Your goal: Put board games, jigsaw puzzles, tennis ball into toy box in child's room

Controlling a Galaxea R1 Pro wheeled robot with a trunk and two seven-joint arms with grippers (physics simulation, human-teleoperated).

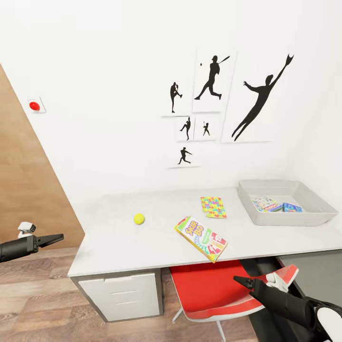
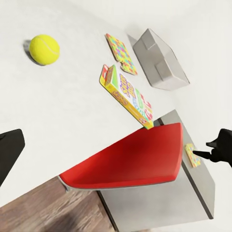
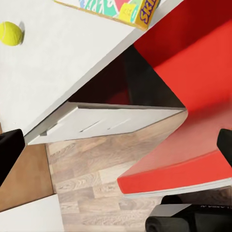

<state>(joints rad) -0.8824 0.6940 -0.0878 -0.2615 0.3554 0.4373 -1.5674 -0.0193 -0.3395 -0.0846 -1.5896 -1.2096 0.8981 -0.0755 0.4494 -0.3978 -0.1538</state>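
The tennis ball point(image 1: 138, 218) sits alone on the white table point(image 1: 109, 237), well ahead of the left gripper point(image 1: 54, 238) and off to its inner side. It rests on open surface with nothing touching it, which leaves room for the jaws to come down around it. Nearer the table's front edge lies the Skip-Bo board game point(image 1: 201, 238), flat and turned at an angle, one corner reaching just past the edge; it lies ahead of and above the right gripper point(image 1: 243, 281). Beyond it, flat on the table, is the jigsaw puzzle point(image 1: 213, 207) with its multicoloured cover. The grey toy box point(image 1: 304, 216) stands at the far right of the table, well apart from all three toys, and already holds a few small boxes, probably because part of the task is done.

The left gripper hovers beside the table's left end with its jaws wide open and nothing between them. The right gripper hangs low in front of the table, above the red chair point(image 1: 209, 289) tucked beneath it; its jaws are parted. Both arms appear held back clear of the table, likely as a ready pose before the next reach.
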